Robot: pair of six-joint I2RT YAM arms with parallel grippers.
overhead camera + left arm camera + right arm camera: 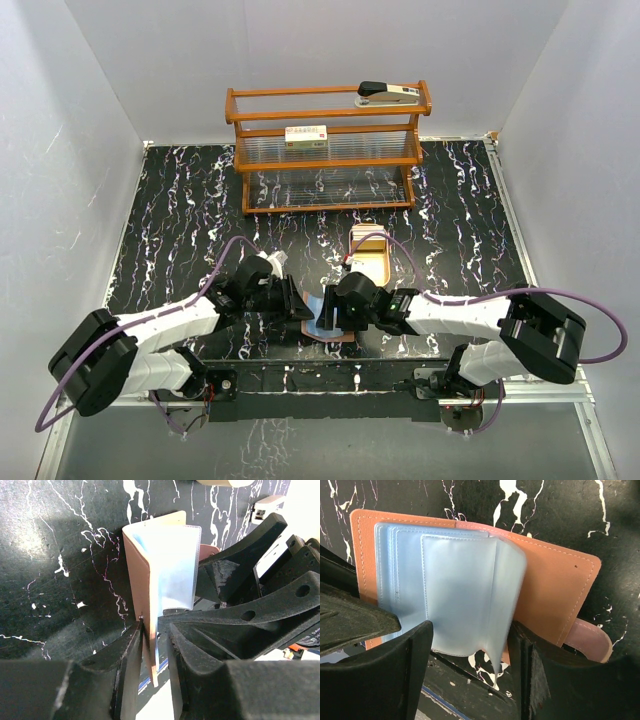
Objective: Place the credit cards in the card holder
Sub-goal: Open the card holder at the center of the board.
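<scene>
The reddish-brown card holder [327,327] lies open near the front edge between both grippers. My left gripper [298,305] is still closing on its leather cover [142,570] and that flap stands upright; in the left wrist view the jaws [154,627] are either side of the flap's lower edge, not yet clamped. My right gripper [342,303] is open. Its fingers [470,630] stand either side of the pale blue clear card sleeves [455,585] inside the holder [555,590]. The closing tab [592,637] hangs at the right. A pale card [366,236] seems to rest on the oval wooden tray [385,262] behind the grippers.
A wooden shelf rack [325,150] stands at the back with a stapler [388,95] on top and a cream-and-yellow box [306,135] on its middle shelf. White walls close in both sides. The table's front edge lies just below the holder.
</scene>
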